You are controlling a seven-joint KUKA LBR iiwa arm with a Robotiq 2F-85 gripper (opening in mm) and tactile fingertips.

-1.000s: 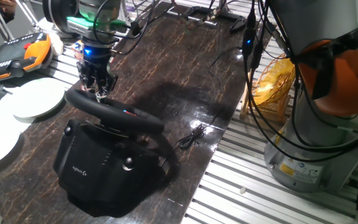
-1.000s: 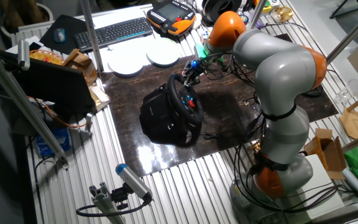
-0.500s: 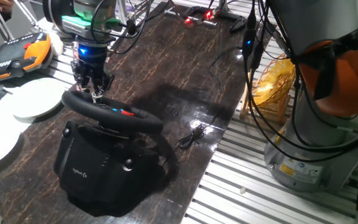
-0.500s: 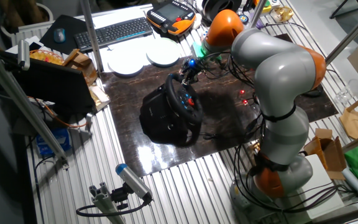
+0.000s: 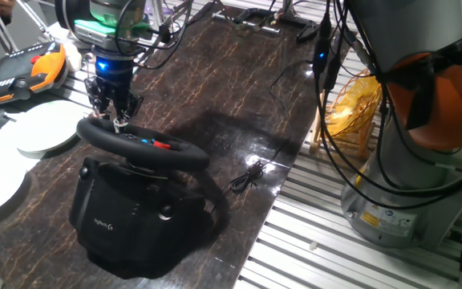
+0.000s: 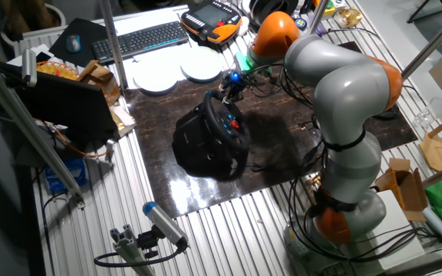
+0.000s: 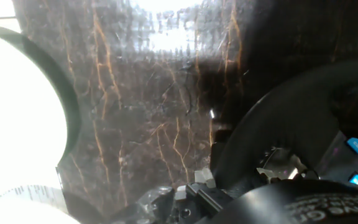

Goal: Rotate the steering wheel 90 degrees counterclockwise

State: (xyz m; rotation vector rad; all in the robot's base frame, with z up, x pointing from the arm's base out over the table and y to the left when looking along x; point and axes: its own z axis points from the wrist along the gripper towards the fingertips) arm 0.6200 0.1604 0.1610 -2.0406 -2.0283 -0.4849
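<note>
Since a second ago the gripper (image 5: pixel 117 120) has slid a little toward the white plates and carried the rim with it, so the steering wheel (image 5: pixel 143 145) has turned slightly and its red hub button now shows more clearly on the face. That wheel sits tilted on its bulky black base (image 5: pixel 131 217) with the white logo, near the plate-side edge of the dark marbled mat (image 5: pixel 215 88). In the other fixed view the wheel (image 6: pixel 226 126) faces the arm, red and blue buttons visible at its hub, and the gripper (image 6: pixel 225 87) meets the top of the rim. The fingers are closed on the far edge of the rim; in the hand view the thick black rim (image 7: pixel 291 118) curves right up against the finger hardware, with two blue buttons at the right edge. Two white plates (image 6: pixel 179 73) lie just beyond the mat, and an orange-and-black pendant (image 5: pixel 18 71) rests behind them. A thin black cable (image 5: pixel 247 177) lies coiled on the mat beside the base.
</note>
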